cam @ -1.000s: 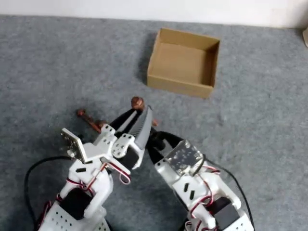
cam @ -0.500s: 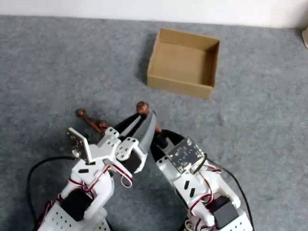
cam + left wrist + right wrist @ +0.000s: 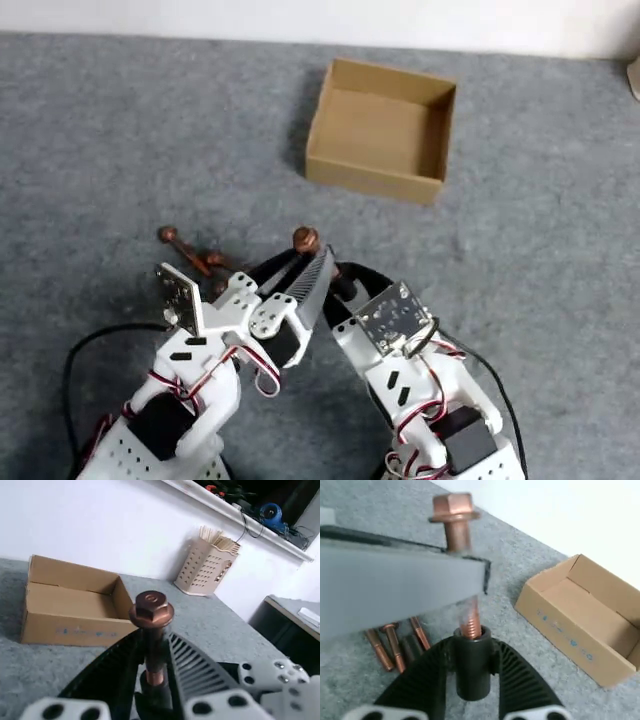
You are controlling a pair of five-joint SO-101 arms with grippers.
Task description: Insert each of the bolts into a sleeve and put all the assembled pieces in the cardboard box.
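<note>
I see left gripper [image 3: 152, 647] clamped on the bolt [image 3: 151, 611], upright, head above the fingers. Right gripper [image 3: 471, 650] grips the sleeve [image 3: 470, 676]; bolt tip sits in its mouth. Cardboard box [image 3: 372, 180] well apart.

Copper and black up front, on grey, with brown behind.
The bolt [image 3: 151, 611] is glossy copper, and its thread is a brighter orange. The sleeve [image 3: 470, 665] is matt black. My left tool [image 3: 152, 652] and right tool [image 3: 470, 682] have black ribbed fingers [image 3: 522, 680] on white arms [image 3: 185, 395] with red, white and black wires [image 3: 262, 372]. The other bolts [image 3: 190, 252] are the same copper. The surface [image 3: 120, 130] is mottled grey. The box [image 3: 372, 178] is tan with faint blue print, the wall [image 3: 75, 520] white, and the basket [image 3: 205, 570] cream with slots.
</note>
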